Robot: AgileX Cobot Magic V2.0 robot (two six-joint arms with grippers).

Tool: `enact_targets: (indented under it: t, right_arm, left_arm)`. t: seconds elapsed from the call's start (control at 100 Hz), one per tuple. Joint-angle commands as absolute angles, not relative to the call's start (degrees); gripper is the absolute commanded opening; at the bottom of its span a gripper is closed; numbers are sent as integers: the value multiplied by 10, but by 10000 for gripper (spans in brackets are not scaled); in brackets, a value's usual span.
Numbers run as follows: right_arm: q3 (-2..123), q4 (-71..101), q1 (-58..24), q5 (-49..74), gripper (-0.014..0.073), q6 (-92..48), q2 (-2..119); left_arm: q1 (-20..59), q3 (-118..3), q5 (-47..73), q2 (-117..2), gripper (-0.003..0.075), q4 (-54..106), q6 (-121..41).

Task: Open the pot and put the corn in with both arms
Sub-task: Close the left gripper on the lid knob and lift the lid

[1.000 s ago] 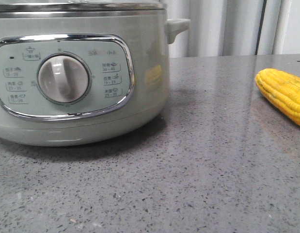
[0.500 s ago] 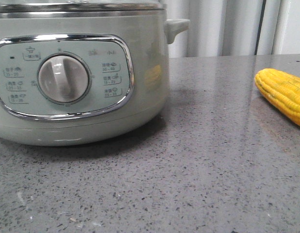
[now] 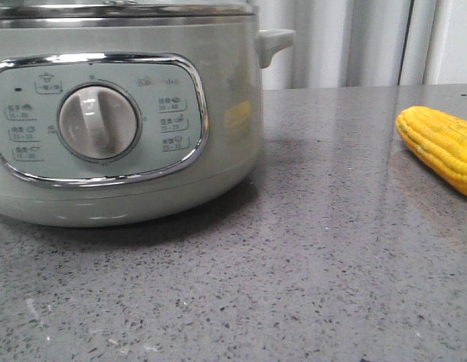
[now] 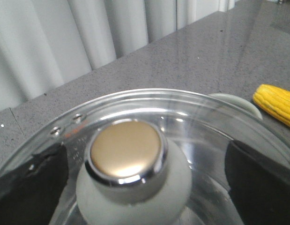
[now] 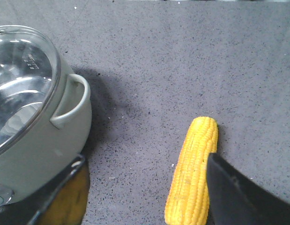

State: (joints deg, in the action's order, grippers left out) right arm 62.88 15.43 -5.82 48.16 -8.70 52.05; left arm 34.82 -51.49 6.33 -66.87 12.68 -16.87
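Left gripper (image 4: 140, 187): dark fingers (image 4: 30, 180) spread wide, one on each side of the lid knob (image 4: 128, 154), not touching it. Jaws stand apart, nothing held. Knob is pale grey-green with a chrome ring and gold-toned cap, centred on the glass lid (image 4: 201, 126), which sits closed on the pot (image 3: 120, 113).

Right gripper (image 5: 145, 197): fingers (image 5: 243, 197) also apart and empty, hovering over the table (image 3: 331, 264). One finger overlaps the near end of the corn (image 5: 191, 173) in the wrist view; contact cannot be judged.

Corn lies flat on the grey speckled table, well to the right of the pot, apart from it. The pot's side handle (image 5: 72, 101) points toward the corn. Bare tabletop between them.

Pale curtain folds (image 4: 65, 42) hang behind the table's far edge.
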Motion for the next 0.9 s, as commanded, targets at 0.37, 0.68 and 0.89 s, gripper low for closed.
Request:
enact_targets:
  t: [0.37, 0.68, 0.89]
  right_arm:
    - [649, 162, -56, 453, 459, -92, 510]
    - [649, 162, -56, 453, 459, -92, 510]
    - [649, 162, -56, 454, 459, -92, 510]
  left_arm:
    - [351, -537, -35, -703, 504, 205, -165]
    - [351, -537, -36, -704, 192, 208, -165]
    - [351, -538, -54, -702, 139, 208, -165]
